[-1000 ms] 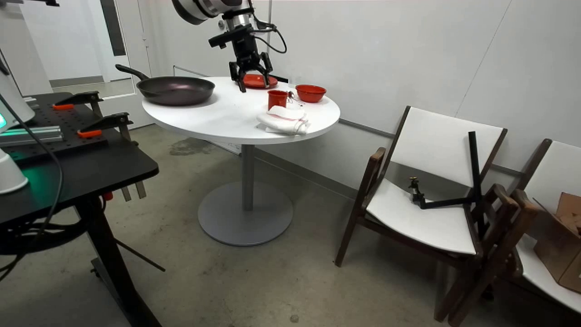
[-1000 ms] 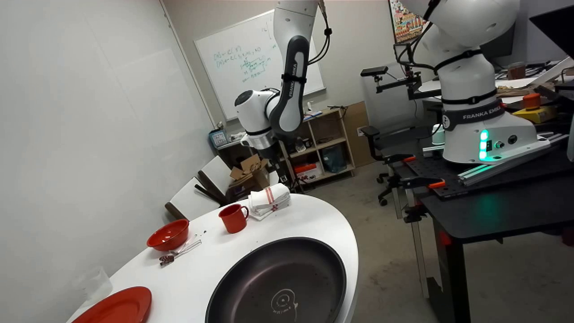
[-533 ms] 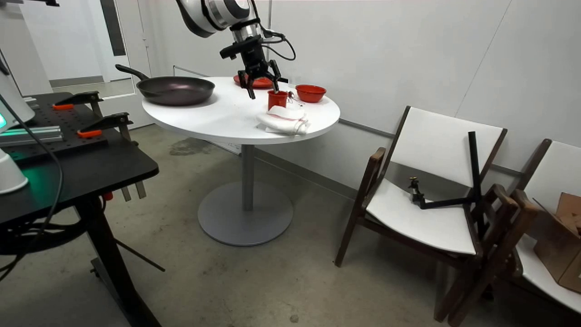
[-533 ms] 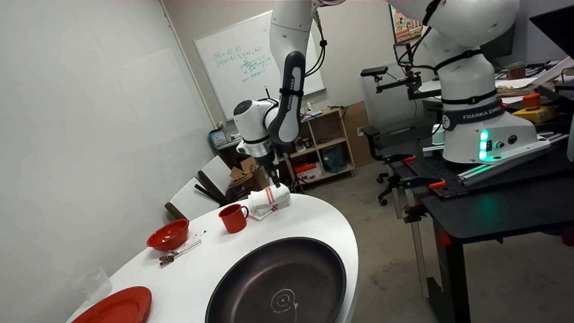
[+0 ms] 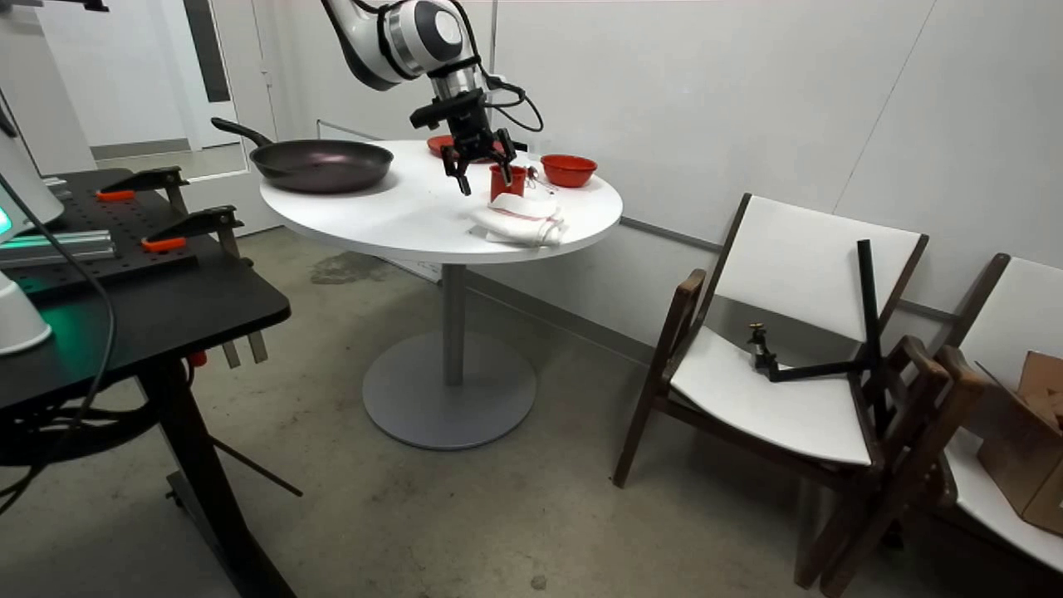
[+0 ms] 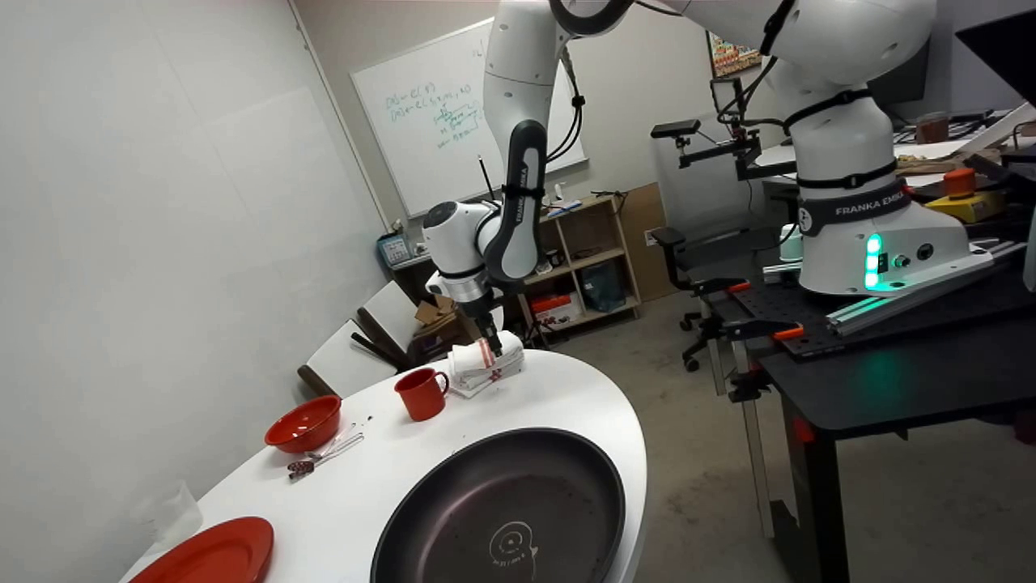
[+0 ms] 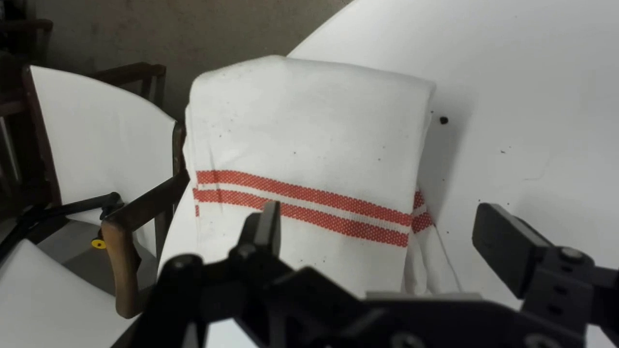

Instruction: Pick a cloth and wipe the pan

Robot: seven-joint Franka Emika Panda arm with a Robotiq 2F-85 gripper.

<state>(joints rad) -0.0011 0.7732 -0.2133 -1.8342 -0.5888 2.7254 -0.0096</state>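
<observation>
In an exterior view, a black desk [image 5: 199, 320] stands farthest left. Well apart from it is a round white table [image 5: 415, 220]. At the table's left edge sits the black pan [image 5: 322, 166], its long handle [image 5: 241, 130] pointing out past that edge. Near the table's far edge lies a red plate [image 5: 440, 145], partly hidden by the gripper [image 5: 487, 188]. The gripper points down, its jaws released and spread wide. A red mug [image 5: 508, 193] stands upright, partly behind one fingertip. Just in front of the mug, by the near edge and toward the right, lies the cloth [image 5: 519, 223], white and folded into a thick stack.

In the wrist view, the left finger [image 7: 269, 227] shows over the cloth's lower red stripe, and the right finger [image 7: 508, 246] over bare tabletop beside the cloth. Whether either touches the cloth cannot be told. Dark specks [image 7: 444, 120] lie beside it.

Close to the table's right edge is a red bowl [image 5: 569, 172], with a thin utensil [image 6: 301, 468] just beside it. Farther right, a chair [image 5: 764, 407] holds a black bracket [image 5: 822, 370], and a second chair [image 5: 967, 473] holds a cardboard box [image 5: 1023, 465].
</observation>
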